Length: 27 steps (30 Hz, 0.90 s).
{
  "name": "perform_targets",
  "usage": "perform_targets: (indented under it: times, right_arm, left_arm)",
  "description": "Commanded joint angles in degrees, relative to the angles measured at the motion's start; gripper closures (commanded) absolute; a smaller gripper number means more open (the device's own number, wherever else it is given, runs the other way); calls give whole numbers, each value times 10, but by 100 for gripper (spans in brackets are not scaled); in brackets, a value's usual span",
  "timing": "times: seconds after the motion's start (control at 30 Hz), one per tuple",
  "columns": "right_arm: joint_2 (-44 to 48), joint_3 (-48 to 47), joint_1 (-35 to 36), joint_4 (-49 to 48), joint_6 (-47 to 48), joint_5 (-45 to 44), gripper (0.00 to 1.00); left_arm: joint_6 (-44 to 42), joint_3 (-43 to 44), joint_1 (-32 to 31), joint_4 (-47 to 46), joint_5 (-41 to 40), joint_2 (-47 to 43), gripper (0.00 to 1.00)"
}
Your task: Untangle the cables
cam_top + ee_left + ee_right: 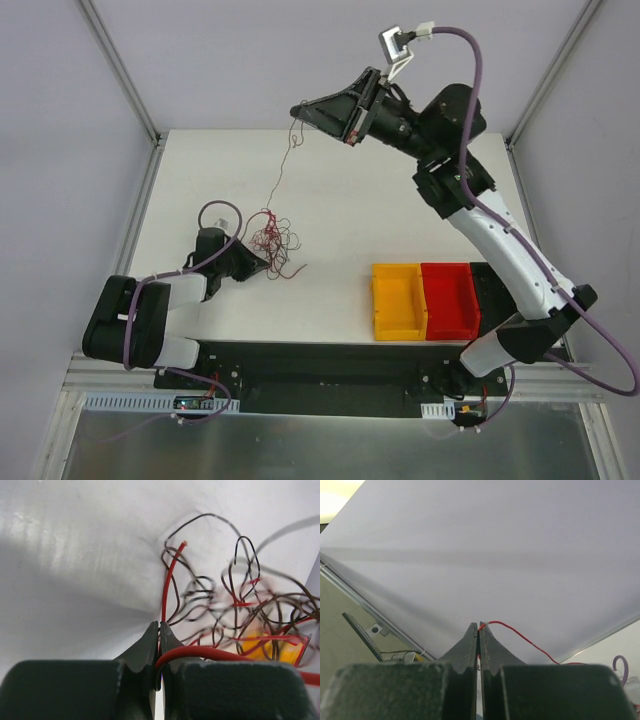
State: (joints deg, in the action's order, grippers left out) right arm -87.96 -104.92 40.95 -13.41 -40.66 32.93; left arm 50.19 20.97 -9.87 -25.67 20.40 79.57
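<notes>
One wire (pixel 283 165) was partly drawn out: you had the right gripper (pixel 300 110) clamped on its end above the table (pixel 420 210) and the left gripper (pixel 262 266) pinching a red strand (pixel 167 580) at the tangle (pixel 272 240), which looked mostly knotted.

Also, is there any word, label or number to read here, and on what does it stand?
None is readable.
The yellow plastic bin, the red plastic bin and the thin red and dark cables show no print.
The small wired part at the left arm's base is too small to read.
</notes>
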Motion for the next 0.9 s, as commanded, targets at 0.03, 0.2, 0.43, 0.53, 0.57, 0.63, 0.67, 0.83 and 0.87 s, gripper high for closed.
perform_targets:
  times: [0.03,0.2,0.43,0.53,0.57,0.63,0.67,0.83,0.87]
  right_arm:
    - [63,-70,-3,101,138,-37,99]
    - [132,-63,-11,170,245,-95,99]
    - [169,-91,-72,254,341,-156,99]
    - [176,-71,-131,261,331,-152,99]
    - [177,-60,-165,259,319,-147,99]
    - [180,-30,-217,253,302,-136,99]
    - [181,-9,-239,242,293,-127,99]
    - [148,70,-350,188,225,-55,99]
    - [140,80,-363,186,222,-52,99]
  left_arm:
    - [17,-29,8,13,-29,-38,100]
    - [25,-43,12,31,-65,-72,100]
    - [82,-30,39,212,-145,-188,100]
    - [85,-16,46,296,-190,-284,100]
    - [81,-5,49,331,-200,-311,100]
    - [69,18,55,385,-245,-365,100]
    - [62,29,58,401,-260,-382,100]
    - [24,80,61,461,-319,-432,100]
    - [16,87,61,468,-331,-438,100]
